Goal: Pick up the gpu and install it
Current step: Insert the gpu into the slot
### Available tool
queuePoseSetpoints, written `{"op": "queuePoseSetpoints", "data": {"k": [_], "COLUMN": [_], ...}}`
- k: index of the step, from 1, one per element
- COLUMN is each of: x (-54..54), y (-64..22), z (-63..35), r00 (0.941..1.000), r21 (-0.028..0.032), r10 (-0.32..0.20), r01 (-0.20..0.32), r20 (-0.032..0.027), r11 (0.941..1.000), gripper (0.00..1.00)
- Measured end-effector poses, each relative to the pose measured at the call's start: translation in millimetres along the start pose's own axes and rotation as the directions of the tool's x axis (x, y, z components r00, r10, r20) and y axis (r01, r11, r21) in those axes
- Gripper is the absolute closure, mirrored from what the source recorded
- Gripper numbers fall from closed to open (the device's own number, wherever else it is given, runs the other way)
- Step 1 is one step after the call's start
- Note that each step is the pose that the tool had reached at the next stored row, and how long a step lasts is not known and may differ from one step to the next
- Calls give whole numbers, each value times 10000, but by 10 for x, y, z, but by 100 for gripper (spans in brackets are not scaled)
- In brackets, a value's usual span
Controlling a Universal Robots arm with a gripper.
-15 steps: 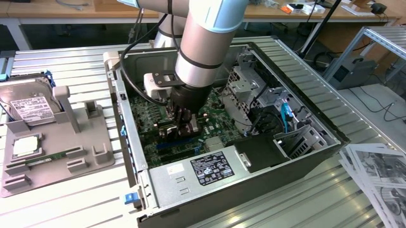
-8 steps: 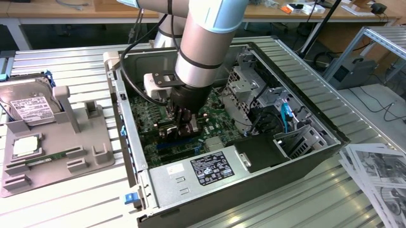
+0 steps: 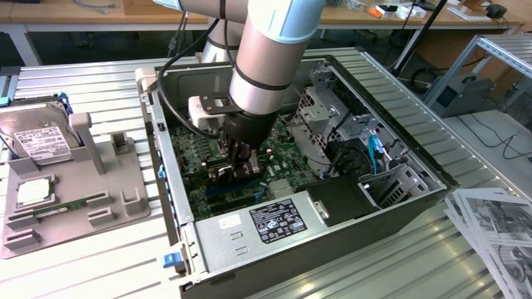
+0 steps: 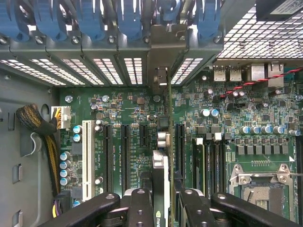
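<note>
We see the pincer (image 4: 163,208) lowered inside the open computer case (image 3: 432,168), its fingers (image 4: 139,208) partly closed on the gpu (image 4: 163,156), which stands on edge above the green motherboard (image 4: 123,109), its bracket end toward the rear slot covers (image 4: 113,66). Part of a logo shows on the card near the fingers, too cut off to read. The white label on the power supply (image 3: 278,221) carries print we cannot make out. On the counter (image 3: 99,75) a hard drive (image 3: 37,140) with a white label sits in a grey holder (image 3: 75,205). The card has black slots close on either side; its lower edge is hidden from us.
</note>
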State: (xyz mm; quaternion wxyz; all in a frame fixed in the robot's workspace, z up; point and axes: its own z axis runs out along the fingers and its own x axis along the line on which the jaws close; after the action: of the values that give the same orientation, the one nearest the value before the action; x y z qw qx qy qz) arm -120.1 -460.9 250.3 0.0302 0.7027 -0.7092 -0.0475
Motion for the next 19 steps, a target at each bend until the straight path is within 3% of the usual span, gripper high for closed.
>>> {"op": "queuePoseSetpoints", "data": {"k": [4, 6, 19], "x": [0, 0, 1], "y": [0, 0, -1], "z": [1, 1, 18], "r00": [10000, 10000, 10000], "r21": [-6, -36, -40], "r10": [1, 1, 2], "r01": [-1, -1, -2], "r20": [1, 0, -1], "r11": [10000, 10000, 10000], "gripper": [73, 73, 73]}}
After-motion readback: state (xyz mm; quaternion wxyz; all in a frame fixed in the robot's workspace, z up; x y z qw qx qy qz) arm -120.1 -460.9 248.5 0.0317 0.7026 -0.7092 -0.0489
